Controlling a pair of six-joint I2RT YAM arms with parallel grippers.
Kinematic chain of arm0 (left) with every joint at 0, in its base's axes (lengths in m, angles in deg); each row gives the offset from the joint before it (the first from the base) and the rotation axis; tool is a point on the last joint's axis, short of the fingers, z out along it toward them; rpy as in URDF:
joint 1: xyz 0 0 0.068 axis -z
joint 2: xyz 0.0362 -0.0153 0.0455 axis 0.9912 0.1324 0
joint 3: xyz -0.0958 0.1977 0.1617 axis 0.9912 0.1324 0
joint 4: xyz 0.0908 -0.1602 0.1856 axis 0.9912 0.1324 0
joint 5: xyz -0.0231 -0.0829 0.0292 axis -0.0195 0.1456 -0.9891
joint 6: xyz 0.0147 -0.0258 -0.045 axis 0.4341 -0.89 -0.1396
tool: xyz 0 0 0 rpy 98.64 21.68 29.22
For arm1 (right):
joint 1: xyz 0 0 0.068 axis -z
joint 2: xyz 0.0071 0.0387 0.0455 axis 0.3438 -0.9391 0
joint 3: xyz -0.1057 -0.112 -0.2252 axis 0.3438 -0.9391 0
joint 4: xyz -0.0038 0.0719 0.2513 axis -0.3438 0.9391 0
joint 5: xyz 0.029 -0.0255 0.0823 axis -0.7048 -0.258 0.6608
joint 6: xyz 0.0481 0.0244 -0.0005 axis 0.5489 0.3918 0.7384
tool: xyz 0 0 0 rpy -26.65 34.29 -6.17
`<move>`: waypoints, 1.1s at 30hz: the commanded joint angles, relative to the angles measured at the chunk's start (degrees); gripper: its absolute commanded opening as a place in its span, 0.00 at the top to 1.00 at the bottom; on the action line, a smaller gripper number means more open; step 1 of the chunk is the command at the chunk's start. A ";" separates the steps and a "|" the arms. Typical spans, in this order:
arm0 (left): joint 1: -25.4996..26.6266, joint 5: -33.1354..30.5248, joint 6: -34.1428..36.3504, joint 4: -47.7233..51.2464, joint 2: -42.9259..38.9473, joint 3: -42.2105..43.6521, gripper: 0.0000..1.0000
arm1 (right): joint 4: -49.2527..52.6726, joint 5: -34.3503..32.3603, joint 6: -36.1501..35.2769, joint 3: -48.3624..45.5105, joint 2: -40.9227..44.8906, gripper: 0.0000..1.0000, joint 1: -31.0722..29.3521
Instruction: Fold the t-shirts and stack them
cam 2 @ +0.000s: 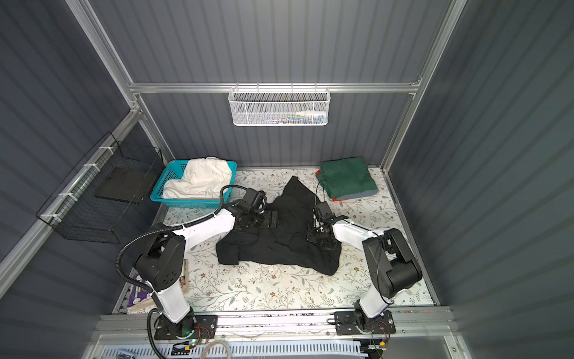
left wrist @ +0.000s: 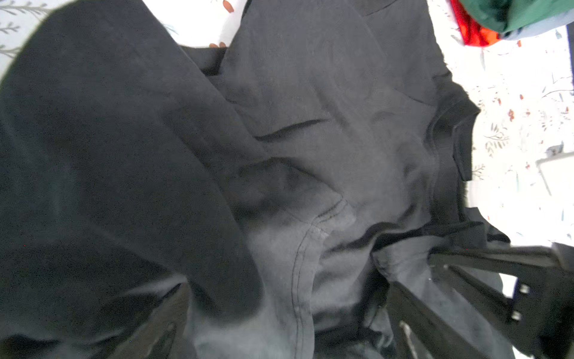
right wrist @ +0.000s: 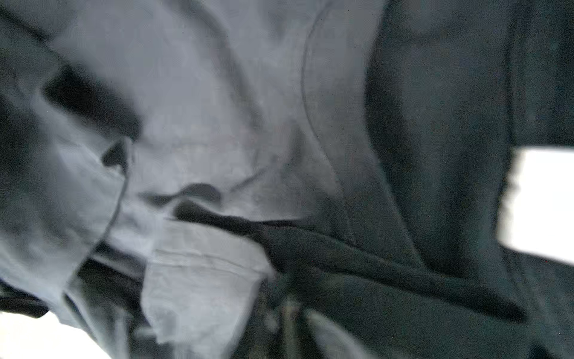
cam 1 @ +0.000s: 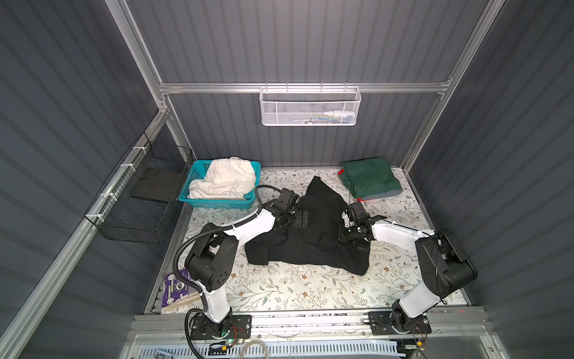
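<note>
We note black shirt (cam 1: 310, 245) crumpled mid-frame on floral table (cam 1: 279, 292). Left gripper (cam 1: 302, 219) over shirt's upper-left part, jaws spread wide, cloth beneath. Right gripper (cam 1: 349, 238) at shirt's right side, jaws pressed together, pinching bunched black cloth. Folded green shirt (cam 1: 368, 177) upper right of table; grey shirt (cam 1: 383, 194) and red shirt (cam 1: 341, 171) peek out under it. White shirt (cam 1: 223, 180) heaped in basket (cam 1: 198, 169), upper left.

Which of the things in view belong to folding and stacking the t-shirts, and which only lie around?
Belong to the job: black t-shirt, dark green t-shirt, grey t-shirt and red t-shirt under it, cream-white t-shirt.

Only lying around: turquoise basket, white mesh basket, black wire basket, purple packet.
</note>
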 commanded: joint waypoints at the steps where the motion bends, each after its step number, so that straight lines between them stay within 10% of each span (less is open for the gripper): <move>1: 0.12 -0.08 2.12 1.77 1.62 -3.29 0.00 | 1.04 -1.07 -1.10 -0.60 4.07 1.00 -0.49; 10: 0.05 -0.12 3.18 2.42 5.35 -7.34 0.00 | 10.95 -4.88 2.07 -7.56 21.85 1.00 -6.83; 22: -0.15 -1.26 5.46 3.34 8.21 -11.24 0.00 | 27.81 -19.27 20.42 -13.25 31.91 1.00 -32.18; 31: -1.78 -0.53 6.36 4.31 8.80 -12.78 0.00 | 20.04 -16.66 29.88 -21.27 41.20 1.00 -43.17; 33: -2.13 -0.21 6.99 4.73 8.80 -12.92 0.00 | 20.62 -15.76 30.38 -22.94 43.75 0.76 -43.55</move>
